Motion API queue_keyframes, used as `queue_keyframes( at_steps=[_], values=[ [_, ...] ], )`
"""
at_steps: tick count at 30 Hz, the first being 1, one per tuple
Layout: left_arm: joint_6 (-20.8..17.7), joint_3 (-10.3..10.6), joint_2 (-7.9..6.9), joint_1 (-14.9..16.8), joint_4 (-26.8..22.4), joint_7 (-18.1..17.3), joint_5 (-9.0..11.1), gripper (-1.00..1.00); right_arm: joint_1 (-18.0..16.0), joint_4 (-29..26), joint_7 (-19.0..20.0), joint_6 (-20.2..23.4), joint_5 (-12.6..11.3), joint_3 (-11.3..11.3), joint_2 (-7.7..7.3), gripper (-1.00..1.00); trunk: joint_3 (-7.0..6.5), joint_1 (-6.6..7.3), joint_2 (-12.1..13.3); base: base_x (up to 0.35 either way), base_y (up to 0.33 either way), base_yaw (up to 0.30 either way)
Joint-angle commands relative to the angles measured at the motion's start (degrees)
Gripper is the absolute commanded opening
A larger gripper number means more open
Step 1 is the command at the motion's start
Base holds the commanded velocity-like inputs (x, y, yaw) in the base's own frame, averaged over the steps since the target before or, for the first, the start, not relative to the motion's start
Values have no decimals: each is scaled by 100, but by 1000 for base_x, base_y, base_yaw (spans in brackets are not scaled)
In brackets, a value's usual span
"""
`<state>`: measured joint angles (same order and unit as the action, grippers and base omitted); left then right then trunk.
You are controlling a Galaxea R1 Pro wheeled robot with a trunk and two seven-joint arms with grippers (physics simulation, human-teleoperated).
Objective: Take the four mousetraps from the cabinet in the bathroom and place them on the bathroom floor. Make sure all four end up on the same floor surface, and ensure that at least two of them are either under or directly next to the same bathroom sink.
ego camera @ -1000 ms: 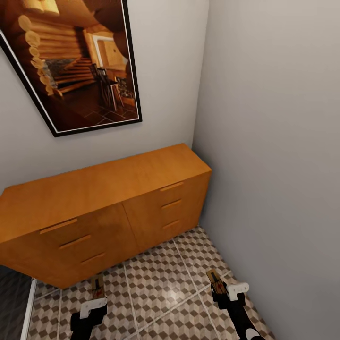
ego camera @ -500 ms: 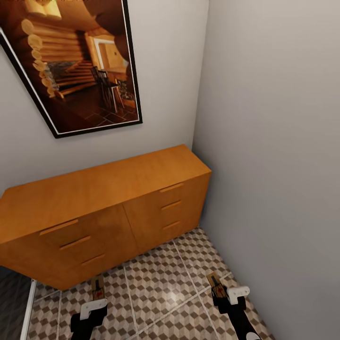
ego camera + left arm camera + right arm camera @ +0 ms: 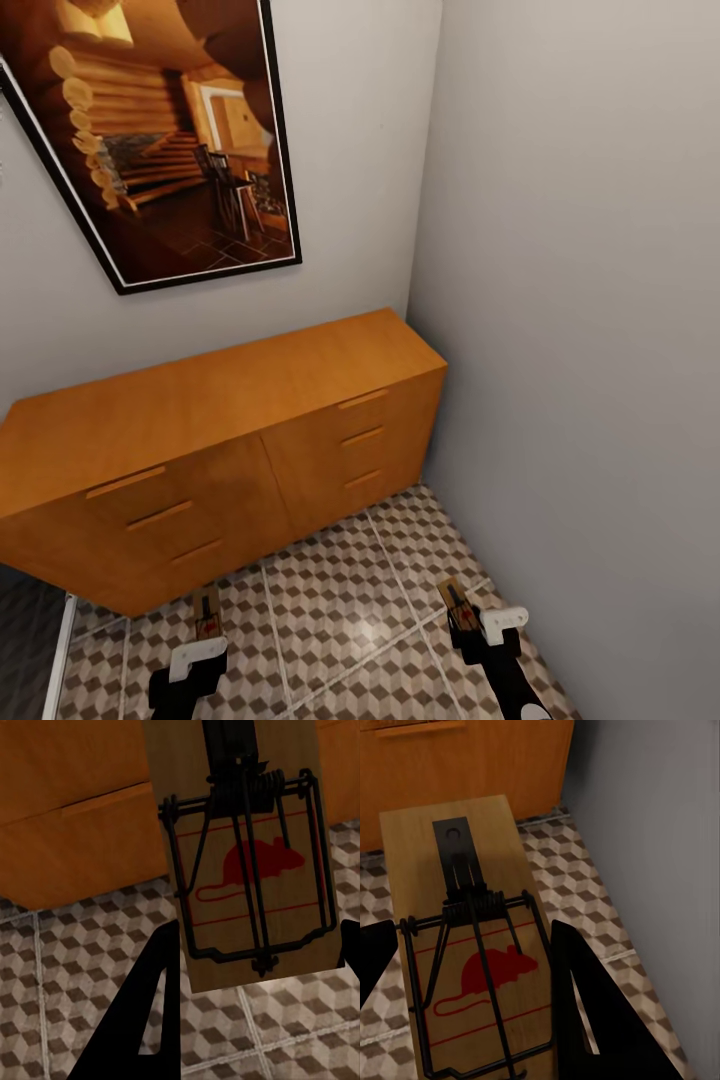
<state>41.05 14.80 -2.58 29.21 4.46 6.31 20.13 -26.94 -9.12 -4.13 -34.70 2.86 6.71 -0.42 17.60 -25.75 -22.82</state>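
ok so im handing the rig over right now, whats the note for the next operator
Left gripper: shut on a small flat brown wooden mousetrap with a red mouse mark, held above the cube-patterned tile floor.
Right gripper: shut on a second such mousetrap, near the grey side wall.
The low orange-brown wooden cabinet stands ahead, drawers closed.
Done: two traps in hand.
Left: set both on the floor, by a sink; the other two traps and the sink are not in sight.
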Motion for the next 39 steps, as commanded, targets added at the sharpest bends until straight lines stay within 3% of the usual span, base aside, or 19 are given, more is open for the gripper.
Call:
queue_keyframes(
  at_steps=[1,39],
  values=[
    [26,49,3,8,19,46,-9,-100,-5,5,-44,-14,21,33,-2,-100,1,-3,-10,0,0,0],
    [26,49,7,-3,21,46,-9,-100,-5,11,-44,-11,21,35,-2,-100,-343,-3,-10,0,0,0]
  ],
)
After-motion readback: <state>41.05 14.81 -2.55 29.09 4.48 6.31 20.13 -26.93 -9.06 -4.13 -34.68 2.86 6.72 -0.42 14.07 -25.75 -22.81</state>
